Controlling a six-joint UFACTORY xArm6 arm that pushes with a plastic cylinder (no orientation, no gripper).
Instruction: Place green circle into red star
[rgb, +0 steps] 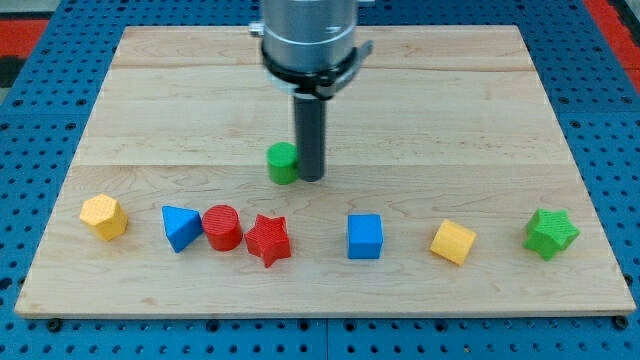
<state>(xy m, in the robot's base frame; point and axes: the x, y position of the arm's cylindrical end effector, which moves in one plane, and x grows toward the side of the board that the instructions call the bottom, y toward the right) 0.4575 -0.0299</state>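
Note:
The green circle (282, 163) is a small green cylinder near the middle of the wooden board. My tip (311, 178) stands right beside it, on its right side, touching or nearly touching. The red star (268, 240) lies below and slightly left of the green circle, in the row of blocks near the view's bottom. A gap of bare wood separates the green circle from the red star.
In the bottom row, from left: a yellow hexagon (104, 216), a blue triangle (180, 228), a red circle (222, 227) touching the red star, a blue cube (365, 237), a yellow cube (453, 242), a green star (550, 233). The board's edge (320, 312) runs along the bottom.

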